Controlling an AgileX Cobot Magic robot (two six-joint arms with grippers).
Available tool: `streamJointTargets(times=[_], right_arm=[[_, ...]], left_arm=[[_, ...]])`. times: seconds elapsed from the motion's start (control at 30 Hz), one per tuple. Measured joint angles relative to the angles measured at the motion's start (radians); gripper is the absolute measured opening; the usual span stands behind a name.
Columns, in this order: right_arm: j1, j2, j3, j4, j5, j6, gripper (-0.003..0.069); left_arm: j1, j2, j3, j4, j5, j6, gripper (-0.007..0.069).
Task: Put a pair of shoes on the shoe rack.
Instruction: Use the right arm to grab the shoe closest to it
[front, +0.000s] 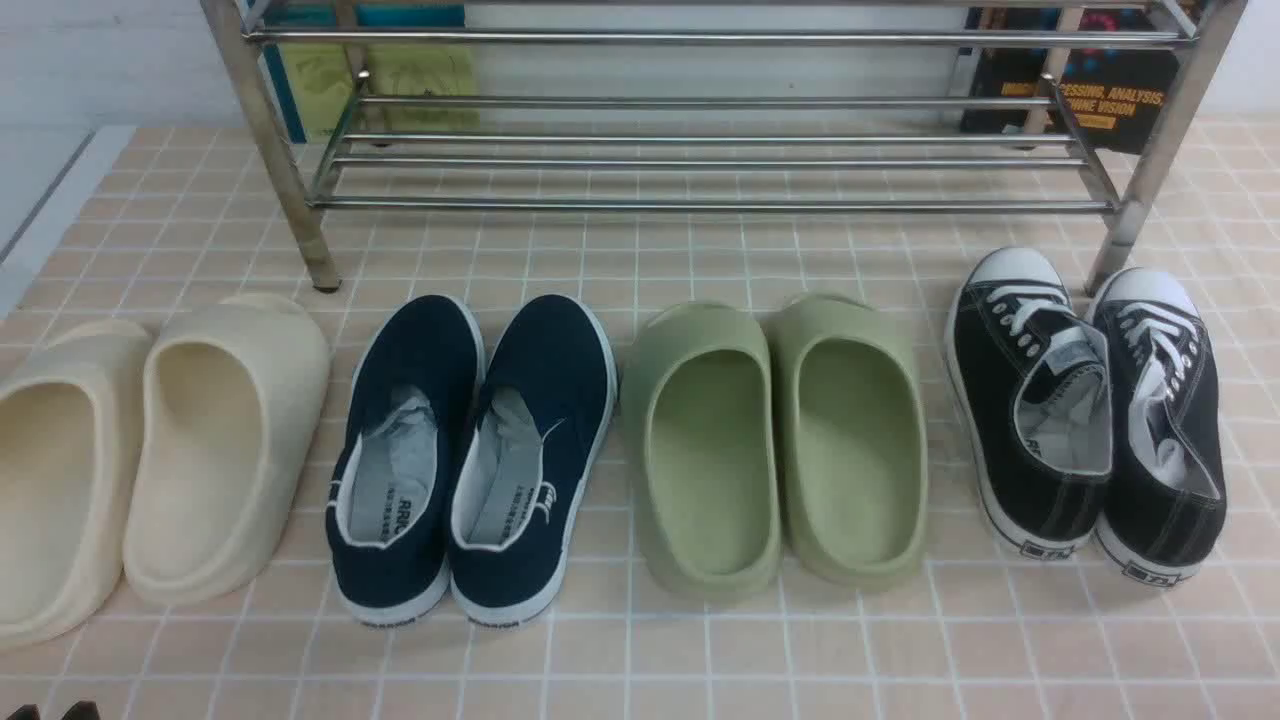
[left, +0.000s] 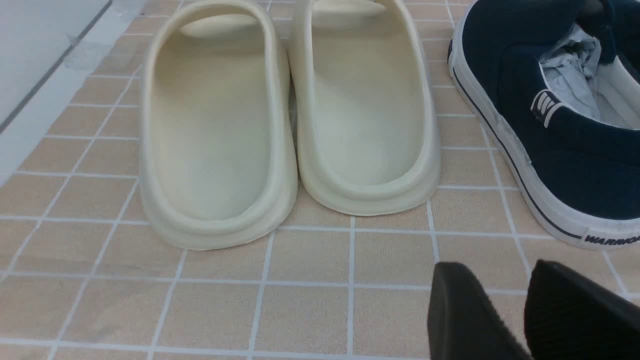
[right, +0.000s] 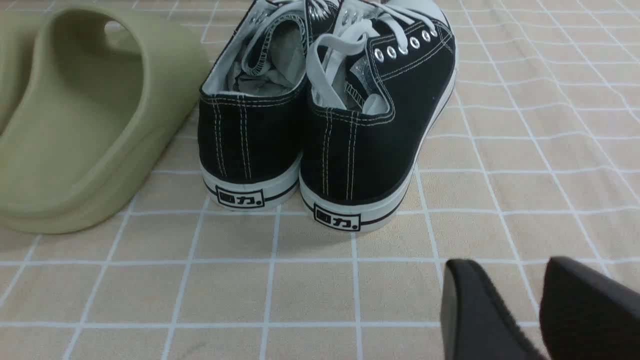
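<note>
The two black lace-up sneakers (front: 1090, 410) stand side by side on the tiled floor at the far right, toes toward the shoe rack (front: 700, 205). The steel rack stands across the back and its shelves hold nothing. In the right wrist view the sneakers' heels (right: 320, 135) face my right gripper (right: 502, 265), which hangs a little behind them, jaws slightly apart and empty. My left gripper (left: 495, 270) is far to the left, behind the cream clogs, jaws slightly apart and empty. Only its tips (front: 50, 712) show in the front view.
In a row left of the sneakers stand green foam clogs (front: 775, 440), navy slip-ons (front: 470, 450) and cream clogs (front: 150, 450). The rack's right front leg (front: 1130, 220) stands just beyond the sneakers' toes. Books lean behind the rack. The mat's edge runs along the left.
</note>
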Motion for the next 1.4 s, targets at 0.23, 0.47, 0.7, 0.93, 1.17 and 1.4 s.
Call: streamJointTargets(times=[0.23, 0.47, 0.7, 0.93, 1.17, 1.4], right_arm=[[0.000, 0.000, 0.000, 0.000, 0.000, 0.000, 0.0244], [0.000, 0.000, 0.000, 0.000, 0.000, 0.000, 0.0244], [0.000, 0.000, 0.000, 0.000, 0.000, 0.000, 0.0244], [0.000, 0.000, 0.000, 0.000, 0.000, 0.000, 0.0244], [0.000, 0.000, 0.000, -0.024, 0.000, 0.000, 0.0244], [0.000, 0.000, 0.000, -0.060, -0.010, 0.000, 0.0244]], left_arm=[[0.000, 0.000, 0.000, 0.000, 0.000, 0.000, 0.0240], [0.000, 0.000, 0.000, 0.000, 0.000, 0.000, 0.0240], [0.000, 0.000, 0.000, 0.000, 0.000, 0.000, 0.0240], [0.000, 0.000, 0.000, 0.000, 0.000, 0.000, 0.0240], [0.000, 0.000, 0.000, 0.000, 0.000, 0.000, 0.0240], [0.000, 0.000, 0.000, 0.000, 0.000, 0.000, 0.0240]])
